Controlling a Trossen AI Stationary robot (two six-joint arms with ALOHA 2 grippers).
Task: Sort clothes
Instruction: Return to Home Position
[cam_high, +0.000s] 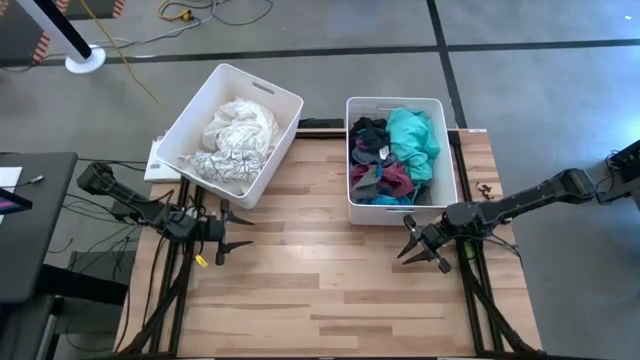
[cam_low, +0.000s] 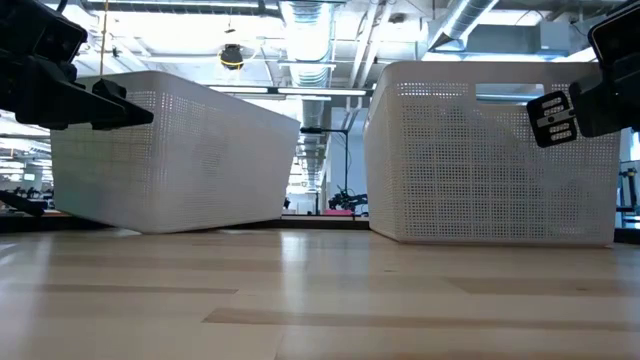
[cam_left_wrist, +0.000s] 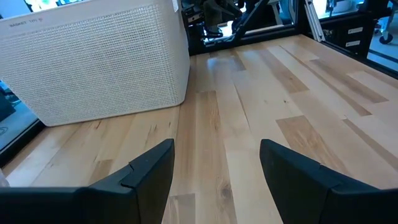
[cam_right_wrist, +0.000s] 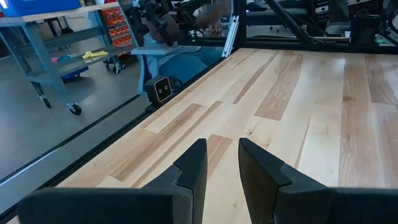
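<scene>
High view | left gripper hovering wide open over desk | right gripper hovering slightly open | pale clothes lying in left bin | dark clothes lying in right bin

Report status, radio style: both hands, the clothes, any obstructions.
Left hand, right hand open, empty, above table. Pale clothes in left bin, dark and teal clothes in right bin. No obstruction seen.

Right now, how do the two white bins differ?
The left bin sits skewed at a corner of the table; the right bin sits square to its edges. The left bin holds white and white-patterned clothes; the right bin holds teal, black and maroon clothes. Both are white, perforated and rectangular.
</scene>
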